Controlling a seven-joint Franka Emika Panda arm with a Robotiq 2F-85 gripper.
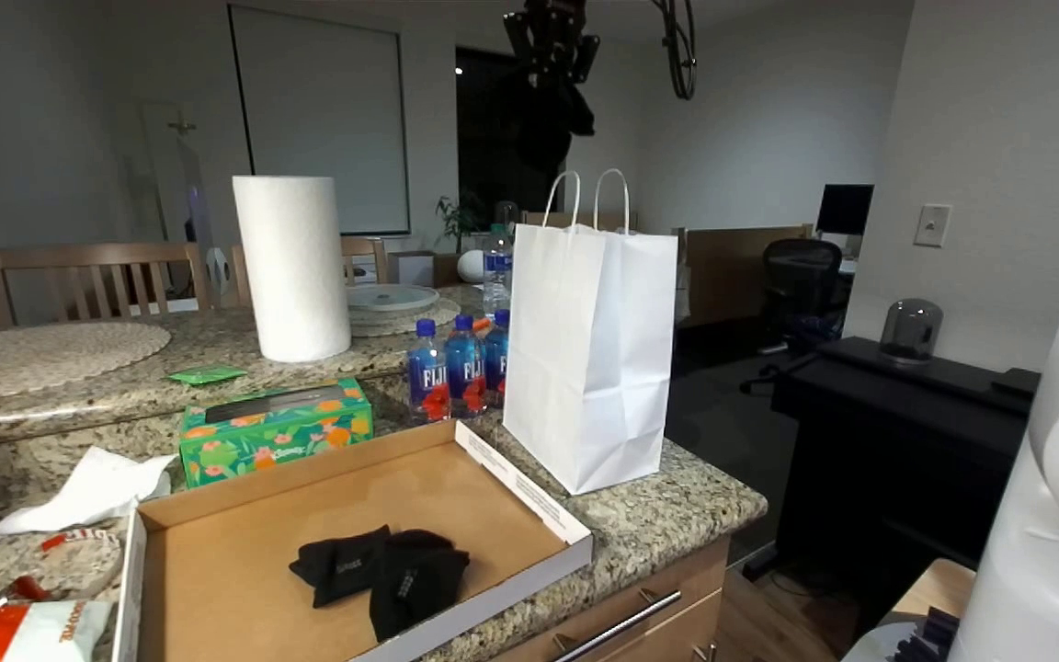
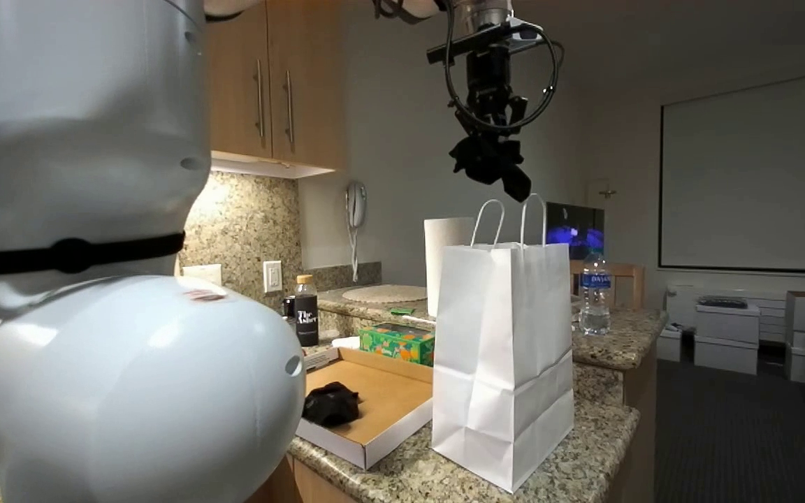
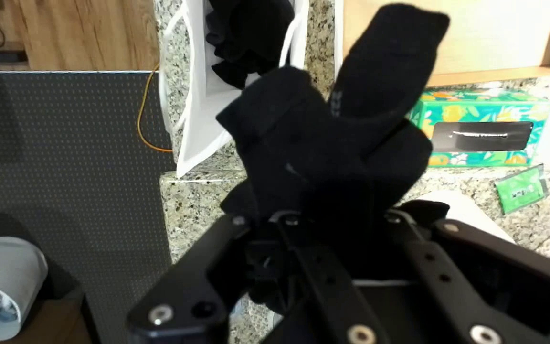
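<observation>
Wrist view: pincer [image 3: 342,224] is pinched tight on a bunch of black socks [image 3: 322,143], holding them. One sock end points to 11 o'clock, another between 12 and 1. Exact contact is hard to read, black on black.

White bag [image 3: 213,107] sits at the pincer's 11 o'clock there, mouth open, dark cloth [image 3: 260,28] inside. In both exterior views the bag stands upright at the pincer's 6 o'clock; socks hang just above its loop handles [image 1: 627,202]. Can't tell if they touch.

Next out: cardboard tray [image 1: 217,598], 1 o'clock of the pincer in the wrist view, 8 o'clock of the bag in an exterior view. Folded black cloth [image 1: 419,584] lies in it. Tissue box [image 3: 509,114] is at the pincer's 2, green packet [image 3: 521,191] near 3.

Three small water bottles [image 1: 467,368] stand in a row at the bag's 9 in an exterior view, close beside it. Paper towel roll [image 1: 295,267] is upright past them, between 9 and 10. Big water bottle [image 2: 596,300] is at the bag's 2 in an exterior view.

Bag and tray rest on the stone counter [image 1: 718,501]. Farthest, wrist view: white bin [image 3: 10,267] at almost 9, against the dark floor [image 3: 79,162].
</observation>
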